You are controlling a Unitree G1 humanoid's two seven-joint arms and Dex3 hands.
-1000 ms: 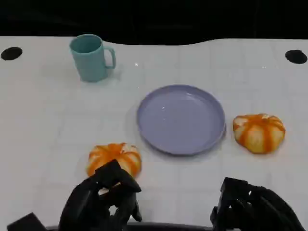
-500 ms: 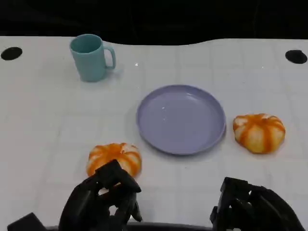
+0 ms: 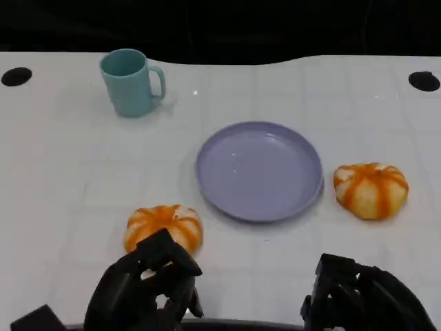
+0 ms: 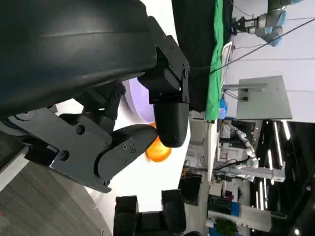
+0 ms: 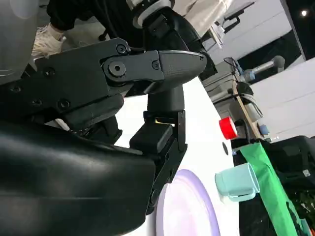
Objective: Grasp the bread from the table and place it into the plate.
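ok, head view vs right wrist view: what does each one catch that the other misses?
Head view alone: two orange breads on the table, one just ahead of the left hand, one to the right of the plate, which is empty. Right wrist view alone: a red object on the table, and a person's shoe and light sleeve. Both: plate, teal mug, both hands, white table.

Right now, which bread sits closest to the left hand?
The bread left of the plate, just beyond the left hand; the other bread lies right of the plate.
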